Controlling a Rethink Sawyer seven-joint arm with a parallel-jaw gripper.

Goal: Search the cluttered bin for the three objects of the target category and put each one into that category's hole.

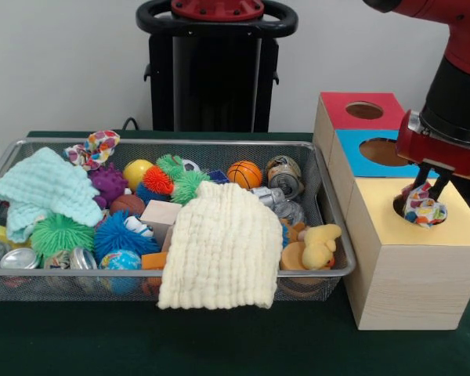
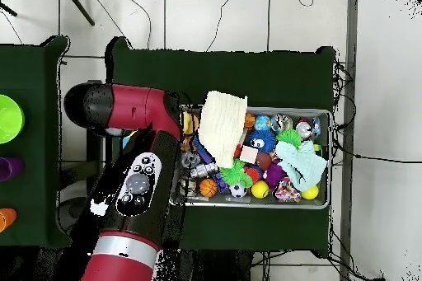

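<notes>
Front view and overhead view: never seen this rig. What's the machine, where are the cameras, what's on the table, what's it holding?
It is a red and black robot arm ending in a claw. One camera faces the robot across the table; the other looks straight down, where the arm hides the claw. On the green table sit a wire bin of toys, balls, cans and two cloths, and a wooden box with red, blue and yellow tops, each with a hole. The claw holds a colourful fabric scrunchie at the yellow hole; a similar scrunchie remains in the bin.

A plain white wall [image 1: 63,63] backs the dark green table [image 1: 219,345], over pale tiled floor [image 2: 214,14].
</notes>
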